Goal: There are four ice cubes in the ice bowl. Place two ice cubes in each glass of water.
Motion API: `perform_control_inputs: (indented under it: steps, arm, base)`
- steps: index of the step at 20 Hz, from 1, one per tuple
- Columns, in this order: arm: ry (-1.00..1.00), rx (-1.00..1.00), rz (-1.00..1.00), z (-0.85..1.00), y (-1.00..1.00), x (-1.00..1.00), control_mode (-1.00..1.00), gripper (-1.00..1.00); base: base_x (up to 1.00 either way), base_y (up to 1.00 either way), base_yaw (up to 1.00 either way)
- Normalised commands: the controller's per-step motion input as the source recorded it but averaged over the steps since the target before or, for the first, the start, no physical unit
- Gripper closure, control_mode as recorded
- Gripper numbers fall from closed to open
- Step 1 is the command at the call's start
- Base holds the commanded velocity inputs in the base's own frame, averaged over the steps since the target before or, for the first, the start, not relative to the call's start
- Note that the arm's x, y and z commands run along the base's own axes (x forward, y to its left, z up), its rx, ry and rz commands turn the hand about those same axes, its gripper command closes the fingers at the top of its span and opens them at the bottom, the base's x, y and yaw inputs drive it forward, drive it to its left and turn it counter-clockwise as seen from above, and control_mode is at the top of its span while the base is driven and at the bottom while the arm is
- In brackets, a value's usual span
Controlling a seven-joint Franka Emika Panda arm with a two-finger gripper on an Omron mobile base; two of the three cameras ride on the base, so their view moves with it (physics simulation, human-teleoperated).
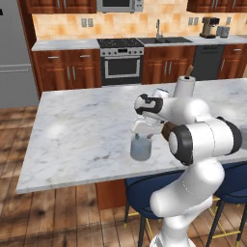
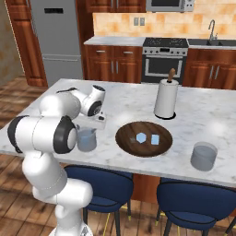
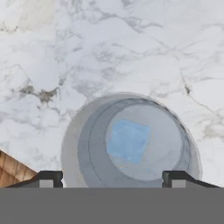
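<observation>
My gripper (image 3: pixel 112 179) — jaws spread, empty — directly above glass of water (image 3: pixel 131 142); inside it, seemingly one ice cube (image 3: pixel 128 141).

Under the gripper (image 3: pixel 112 178) the glass (image 3: pixel 131 142) looks translucent grey-blue, smooth-walled — a pale-blue, see-through cube (image 3: pixel 128 141) lies inside. Around it the counter (image 1: pixel 82 130) is polished white marble with grey veins. Off to the gripper's side, the bowl (image 2: pixel 125 138) is dark matt wood; the roll (image 2: pixel 166 99) looks white paper.
</observation>
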Motion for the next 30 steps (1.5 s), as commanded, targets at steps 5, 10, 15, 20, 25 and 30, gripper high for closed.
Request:
perform_control_inputs:
  steps: [5, 10, 15, 20, 25, 30]
  arm:
    - [-0.03, 0.0, 0.0, 0.52, -0.26, 0.09, -1.0, -1.0]
    - [0.0, 0.0, -0.06, 0.43, -0.94, -0.09, -1.0, -1.0]
    - [0.0, 0.0, -0.07, -0.03, -1.0, 0.0, -1.0, -1.0]
    - [0.0, 0.0, -0.17, -0.33, -0.88, 0.0, -1.0, -1.0]
    - [0.0, 0.0, -0.52, -0.58, -0.37, 0.02, -1.0, -1.0]
    - [0.1, 0.01, -0.42, -0.16, -0.4, 0.31, -1.0, -1.0]
  base:
    - [0.0, 0.0, 0.0]
    - [0.0, 0.0, 0.0]
    - [0.0, 0.0, 0.0]
    - [0.0, 0.0, 0.0]
    - [0.0, 0.0, 0.0]
    - [0.0, 0.0, 0.0]
